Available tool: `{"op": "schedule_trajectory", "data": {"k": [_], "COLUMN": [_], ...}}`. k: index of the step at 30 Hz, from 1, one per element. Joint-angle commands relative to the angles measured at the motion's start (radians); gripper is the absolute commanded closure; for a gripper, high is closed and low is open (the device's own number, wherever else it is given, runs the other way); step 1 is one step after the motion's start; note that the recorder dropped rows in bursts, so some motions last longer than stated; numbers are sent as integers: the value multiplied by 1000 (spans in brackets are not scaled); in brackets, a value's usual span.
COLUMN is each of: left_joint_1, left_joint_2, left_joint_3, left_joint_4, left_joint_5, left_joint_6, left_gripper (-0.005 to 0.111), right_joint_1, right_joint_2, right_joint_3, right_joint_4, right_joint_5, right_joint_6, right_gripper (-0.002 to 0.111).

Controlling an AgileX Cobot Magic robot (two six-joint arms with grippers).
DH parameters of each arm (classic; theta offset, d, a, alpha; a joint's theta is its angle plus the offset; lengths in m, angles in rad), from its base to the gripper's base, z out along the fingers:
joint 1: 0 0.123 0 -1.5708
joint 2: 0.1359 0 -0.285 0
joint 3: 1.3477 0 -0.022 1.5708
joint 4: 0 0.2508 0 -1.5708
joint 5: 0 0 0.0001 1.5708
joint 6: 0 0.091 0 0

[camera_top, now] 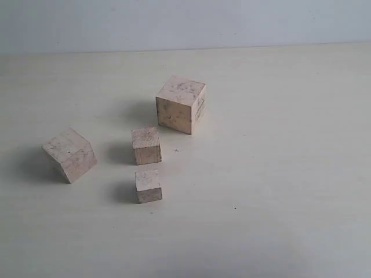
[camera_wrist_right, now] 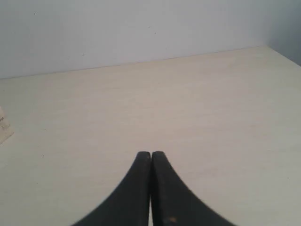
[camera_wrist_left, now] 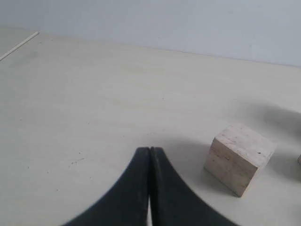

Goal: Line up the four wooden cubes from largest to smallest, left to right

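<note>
Exterior view, lower centre: the smallest cube [camera_top: 148, 185] sat nearest the camera on the table [camera_top: 278, 174]. Just behind it, apart, stood the third cube [camera_top: 146, 145]. The second-largest cube [camera_top: 69, 154] lay at centre left, turned corner-on, well apart from that pair. Farthest back, upper centre, stood the largest cube [camera_top: 181, 104], near the third but not touching it. No straight row was formed.

Left wrist view: the left pincer [camera_wrist_left: 150, 153] had its black fingers pressed together, with nothing between them. The second-largest cube rested on the table ahead of the tips and off to one side, clear of them.

Right wrist view: the right pincer [camera_wrist_right: 150, 155] was likewise closed tight and gripped nothing. A pale sliver [camera_wrist_right: 3, 125] at the frame edge was possibly a cube, with too little showing to confirm.
</note>
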Motion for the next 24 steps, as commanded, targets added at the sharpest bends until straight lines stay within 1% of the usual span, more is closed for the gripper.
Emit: {"op": "schedule_trajectory", "data": {"k": [1, 8, 10, 16, 24], "left_joint_1": [2, 2, 2, 2, 2], "left_joint_2": [-6, -6, -6, -6, -6], "left_joint_3": [2, 2, 2, 2, 2], "left_joint_4": [-13, -13, -13, -13, -13], "left_joint_5": [-15, -15, -15, -15, -15], "left_joint_6": [-3, -3, -3, -3, -3], "left_gripper": [107, 107, 107, 107, 107], "right_joint_1": [0, 0, 0, 0, 0], "right_joint_2": [-6, -6, -6, -6, -6], "right_joint_3": [5, 5, 5, 5, 5], "right_joint_4": [-4, -4, -6, 45, 45], "right_joint_5": [-5, -5, -38, -337, -548], "right_joint_6": [-2, -2, -2, -2, -2], "right_gripper": [108, 108, 108, 108, 108]}}
